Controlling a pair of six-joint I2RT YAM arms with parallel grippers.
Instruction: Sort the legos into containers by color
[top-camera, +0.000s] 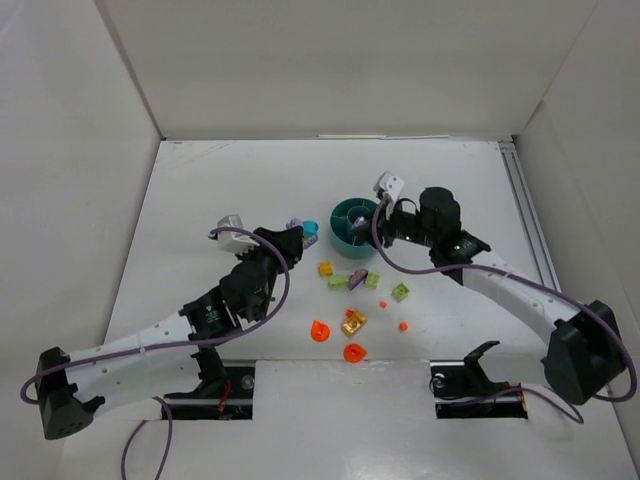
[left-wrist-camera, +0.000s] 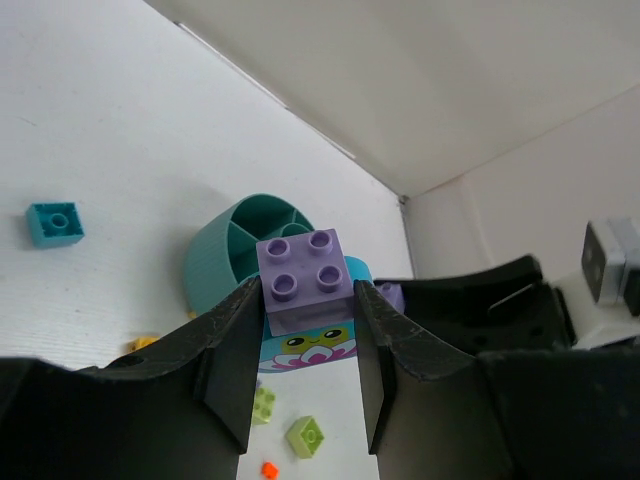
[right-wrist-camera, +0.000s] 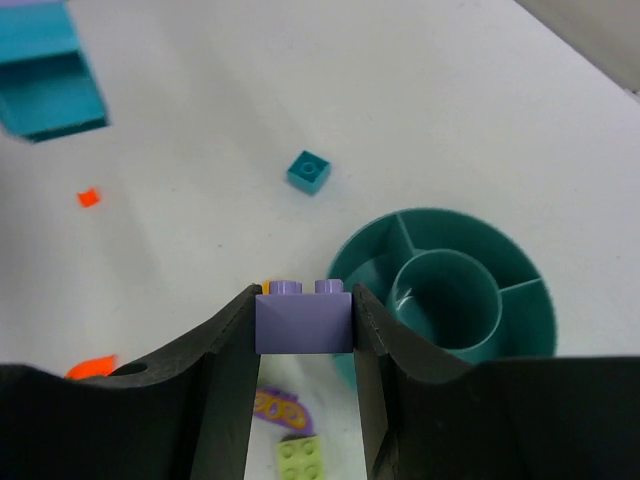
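Observation:
The teal dish (top-camera: 338, 215) stands at mid-table and looks empty in the right wrist view (right-wrist-camera: 520, 300). My left gripper (top-camera: 295, 238) is just left of the dish. It is shut on a purple brick (left-wrist-camera: 305, 270), and a turquoise piece with a frog picture (left-wrist-camera: 310, 348) sits under the brick. My right gripper (top-camera: 378, 228) is at the dish's right rim, shut on another purple brick (right-wrist-camera: 303, 322). Loose legos lie in front of the dish: yellow (top-camera: 326, 268), lime green (top-camera: 400, 292), a flat purple one (top-camera: 357, 279), gold (top-camera: 353, 322) and orange round ones (top-camera: 320, 331).
A small turquoise brick (right-wrist-camera: 308, 171) lies on the table left of the dish and also shows in the left wrist view (left-wrist-camera: 55, 222). Tiny orange dots (top-camera: 403, 326) lie among the pieces. White walls enclose the table on three sides, and a rail (top-camera: 530, 220) runs along the right.

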